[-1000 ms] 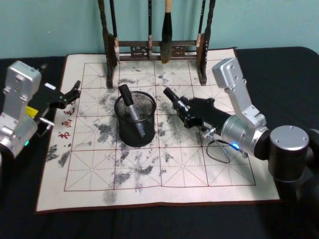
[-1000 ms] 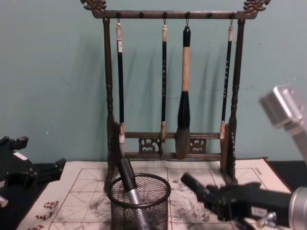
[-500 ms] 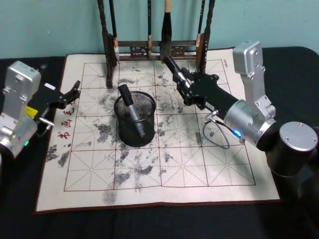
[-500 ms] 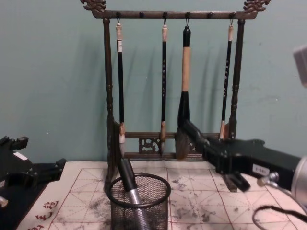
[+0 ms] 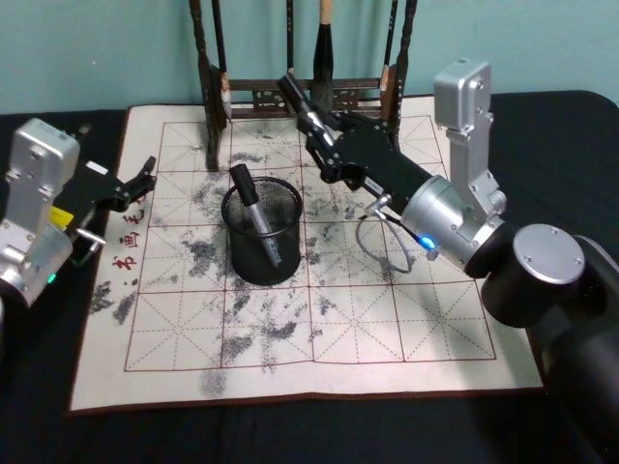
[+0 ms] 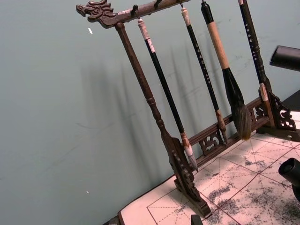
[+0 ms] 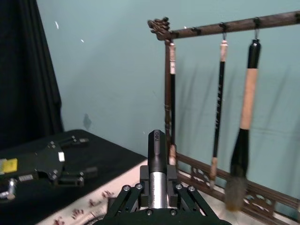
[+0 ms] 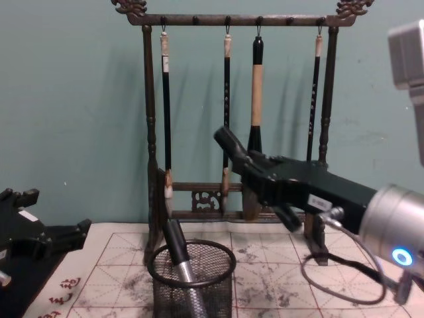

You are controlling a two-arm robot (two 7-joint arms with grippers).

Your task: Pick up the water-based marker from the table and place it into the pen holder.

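Note:
A water-based marker [image 5: 294, 96] with a black cap and silver barrel is held in my right gripper [image 5: 316, 130], which is shut on it; the wrist view shows the marker [image 7: 157, 161] upright between the fingers. The gripper [image 8: 257, 171] hangs in the air in front of the brush rack, up and to the right of the pen holder [image 5: 253, 263], a black mesh cup [image 8: 192, 288] on the white mat. Another marker [image 5: 253, 206] leans inside the holder. My left gripper [image 5: 141, 178] rests open at the mat's left edge.
A tall dark wooden brush rack [image 5: 303, 95] with several hanging brushes [image 8: 255, 126] stands at the mat's back edge, close behind the right gripper. The ink-stained mat [image 5: 387, 319] lies on a dark table [image 5: 542, 126]. A cable [image 5: 382, 249] loops under the right wrist.
My right gripper has risen from the mat and swung left with the marker, from right of the holder to in front of the rack. The left arm has not moved.

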